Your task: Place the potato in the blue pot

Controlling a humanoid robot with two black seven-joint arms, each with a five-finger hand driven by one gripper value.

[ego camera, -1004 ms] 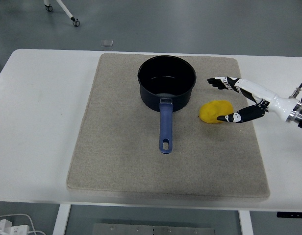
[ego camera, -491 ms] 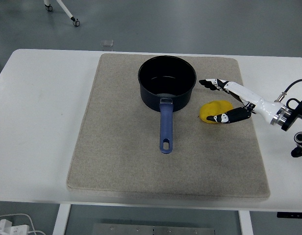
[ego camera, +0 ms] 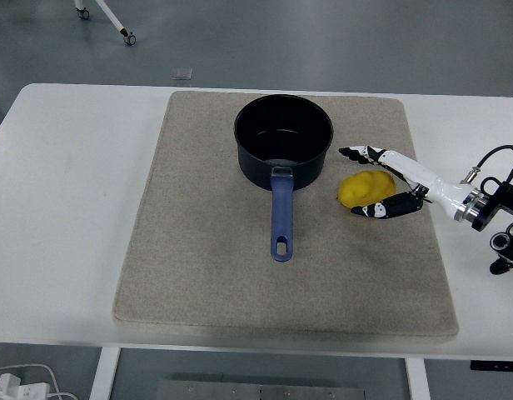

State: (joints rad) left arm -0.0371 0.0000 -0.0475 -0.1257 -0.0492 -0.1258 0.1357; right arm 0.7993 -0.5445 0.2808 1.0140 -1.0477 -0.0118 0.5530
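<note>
Sideways on the mat lies the potato (ego camera: 363,188), right hand (ego camera: 388,179) spread open around it.

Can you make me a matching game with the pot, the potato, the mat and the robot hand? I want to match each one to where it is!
Things:
1. blue pot
2. potato
3. mat
4. right hand

Places:
A. lying flat under everything
B. reaching in from the right, fingers on both sides of the potato
C. right of the pot, on the mat
D. far middle of the mat, handle pointing to the near edge

Pairs: 1-D, 2-C, 3-A, 4-B
</note>
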